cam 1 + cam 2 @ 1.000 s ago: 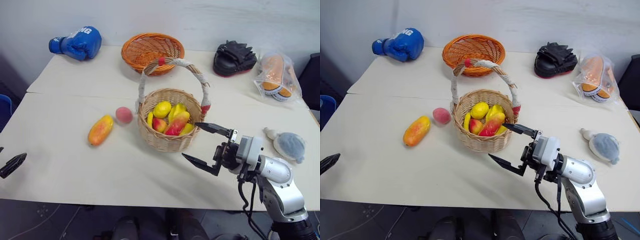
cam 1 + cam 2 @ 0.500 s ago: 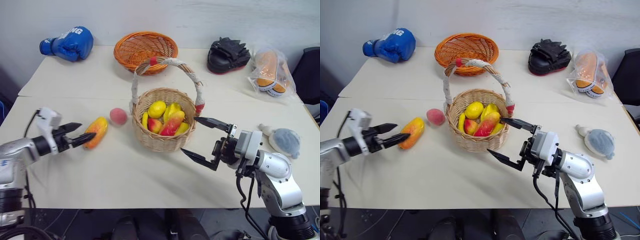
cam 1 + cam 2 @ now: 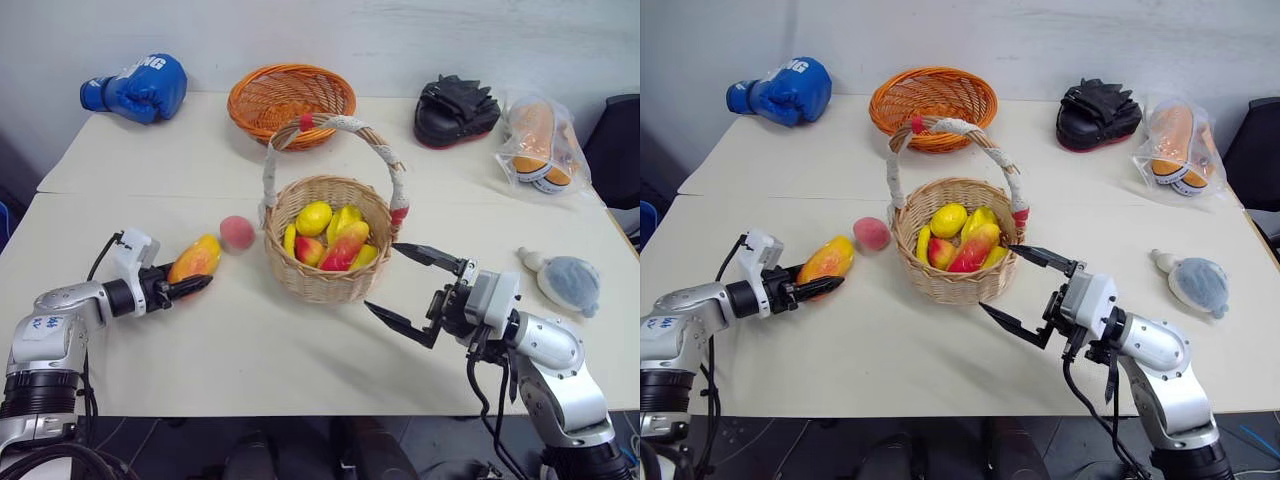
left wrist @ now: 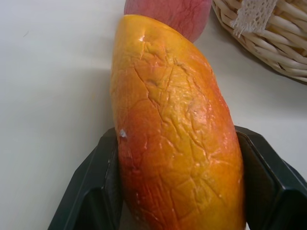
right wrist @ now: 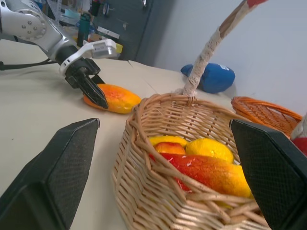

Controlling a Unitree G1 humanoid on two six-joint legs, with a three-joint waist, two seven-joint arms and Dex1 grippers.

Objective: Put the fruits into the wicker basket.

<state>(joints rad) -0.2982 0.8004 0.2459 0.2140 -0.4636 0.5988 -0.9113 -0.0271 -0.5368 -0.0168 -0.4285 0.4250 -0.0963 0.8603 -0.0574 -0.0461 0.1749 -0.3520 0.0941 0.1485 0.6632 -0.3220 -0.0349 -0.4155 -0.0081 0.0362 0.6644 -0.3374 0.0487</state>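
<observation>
Mango [image 4: 177, 139], orange-yellow w/ red blush, wrinkled skin, pinched in left claw [image 3: 188, 287].

— What sort of room is it?

— Plain. A pale, whitish wall [image 3: 420, 40] runs right behind the worktop [image 3: 250, 350], which is cream-coloured and matte, with a seam [image 3: 150, 195] crossing it from side to side as if two tables were pushed together.

— And the floor?

— Dark, seen below the front edge [image 3: 300, 445]. Something dark stands at the far right, by the worktop's corner [image 3: 615, 130].

— The light?

— Even and soft, with only faint shadows on the worktop.
</observation>
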